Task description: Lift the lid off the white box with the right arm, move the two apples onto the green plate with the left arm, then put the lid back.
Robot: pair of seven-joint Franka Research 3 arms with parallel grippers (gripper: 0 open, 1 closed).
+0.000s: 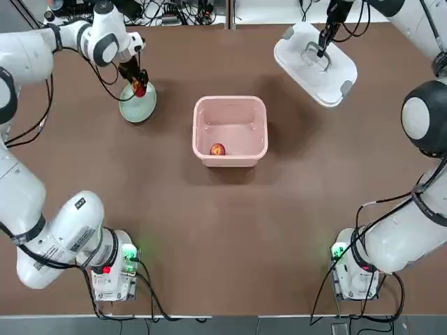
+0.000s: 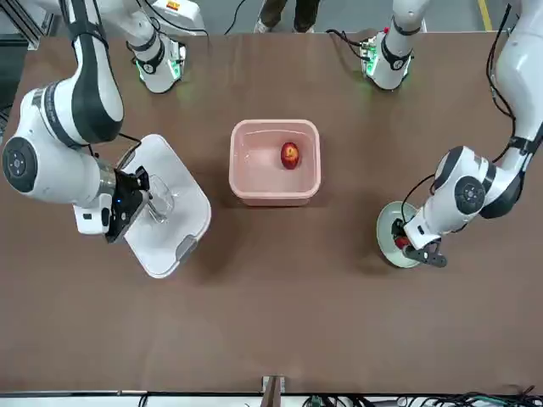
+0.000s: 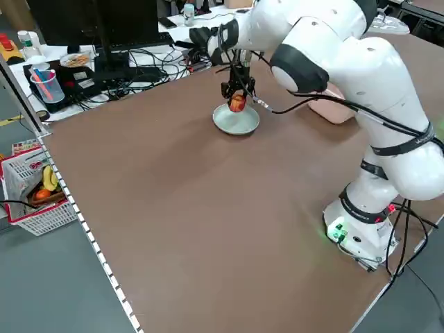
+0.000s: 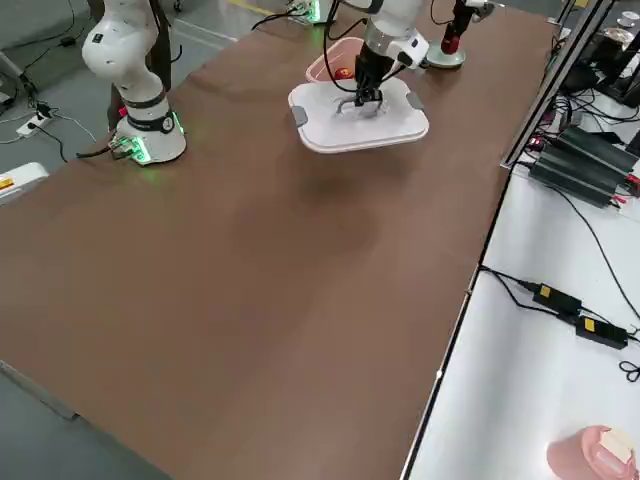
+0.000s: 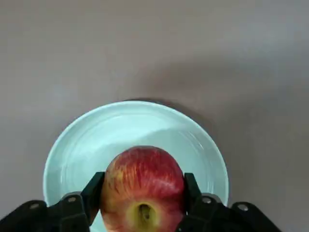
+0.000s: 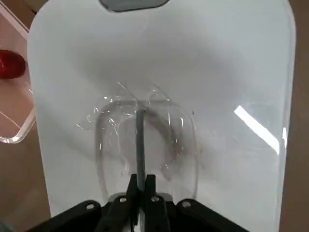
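The white box sits open mid-bench, my landmark; one apple lies inside against the wall nearest my bases, not yet fetched; the other apple is clamped in my left pincer, hanging right over the green plate, which stands to the box's left and a little beyond it; I can't tell whether the fruit touches the dish yet, so I'd call the first delivery nearly done, not finished; beyond the box on its right, my right pincer is pinched tight on the handle bar of the lid, holding it tilted, clear of the box and apparently off the bench; so by my reckoning: lid off, done; first apple, at the plate but not let go; second apple, a whole trip to make; lid back on the box, last of all.
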